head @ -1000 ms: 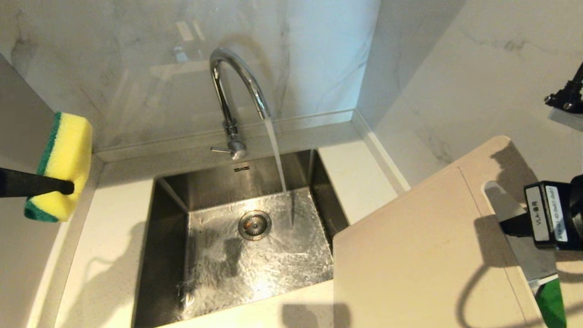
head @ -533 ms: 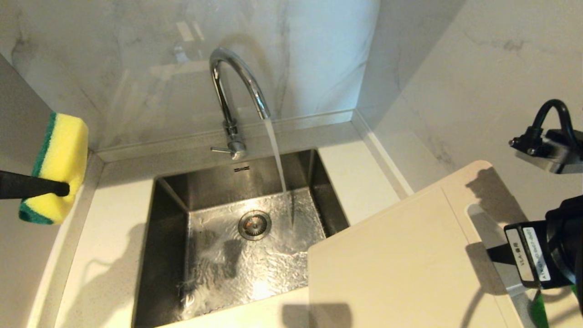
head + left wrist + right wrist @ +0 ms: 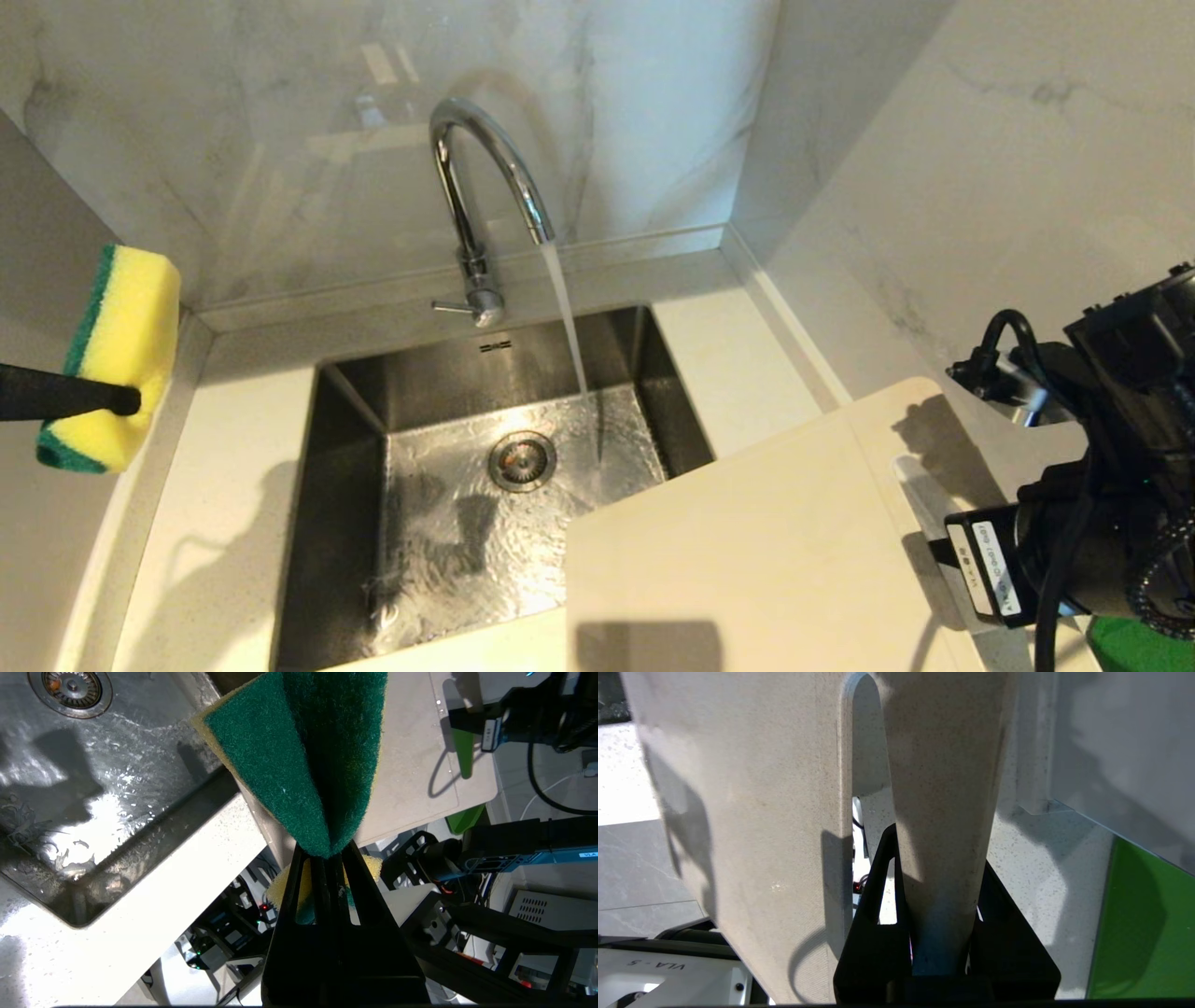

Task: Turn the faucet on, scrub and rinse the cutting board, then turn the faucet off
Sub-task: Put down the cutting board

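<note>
Water is pouring from the faucet [image 3: 485,187] into the sink [image 3: 355,523], and the right gripper [image 3: 941,896] is holding the cutting board [image 3: 747,551] by its handle strip, fingers [image 3: 878,877] pinching that edge. The board is jutting over the sink's right front corner, clear of the stream. On the far left, the left gripper [image 3: 329,858] is hanging above the counter [image 3: 233,467] with its fingers squeezed tight on the sponge [image 3: 117,359]. The risk I'm seeing: that grip is sitting on one narrow wet edge, so the long board could pivot or slip, and tipping it under the stream could throw splash across the counter.
</note>
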Controlling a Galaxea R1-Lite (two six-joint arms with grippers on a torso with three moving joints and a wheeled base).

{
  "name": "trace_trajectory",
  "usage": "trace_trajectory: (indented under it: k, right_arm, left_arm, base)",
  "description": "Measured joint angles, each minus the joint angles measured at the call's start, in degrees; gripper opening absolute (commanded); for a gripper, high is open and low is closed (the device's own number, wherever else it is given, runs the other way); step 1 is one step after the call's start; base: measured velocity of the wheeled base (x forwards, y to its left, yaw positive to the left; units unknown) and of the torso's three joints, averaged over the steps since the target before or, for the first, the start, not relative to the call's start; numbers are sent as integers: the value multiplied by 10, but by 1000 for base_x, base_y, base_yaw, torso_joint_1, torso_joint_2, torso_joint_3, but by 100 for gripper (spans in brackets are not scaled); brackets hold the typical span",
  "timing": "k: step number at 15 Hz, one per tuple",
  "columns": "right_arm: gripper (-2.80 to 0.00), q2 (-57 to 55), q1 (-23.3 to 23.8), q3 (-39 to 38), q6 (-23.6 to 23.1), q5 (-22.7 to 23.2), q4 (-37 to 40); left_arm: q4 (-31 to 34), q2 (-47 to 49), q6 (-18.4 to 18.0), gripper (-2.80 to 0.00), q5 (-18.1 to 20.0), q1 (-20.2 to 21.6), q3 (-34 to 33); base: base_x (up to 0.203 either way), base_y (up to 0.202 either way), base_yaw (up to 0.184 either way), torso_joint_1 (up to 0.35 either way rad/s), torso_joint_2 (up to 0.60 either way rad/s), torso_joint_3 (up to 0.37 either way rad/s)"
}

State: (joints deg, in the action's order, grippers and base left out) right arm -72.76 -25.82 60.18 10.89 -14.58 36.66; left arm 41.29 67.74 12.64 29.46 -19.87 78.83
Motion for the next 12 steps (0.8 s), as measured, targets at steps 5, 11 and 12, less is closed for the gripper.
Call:
trace_trajectory:
  k: [5,11,12]
  right_arm:
    - [-280,-17,0,-55,-7,1,-58]
    - [-280,-42,-1,-159,-50,1,-187]
    - [-280,-50,-1,-169,-50,1,-205]
  left_arm:
    - [0,1,0,-280,-1,0,-1]
    - [0,2,0,-280,-1,0,-1]
    - [0,2,-1,-280,-1,0,-1]
  base:
    - [0,0,0,0,0,0]
    - [0,0,0,0,0,0]
    - [0,0,0,0,0,0]
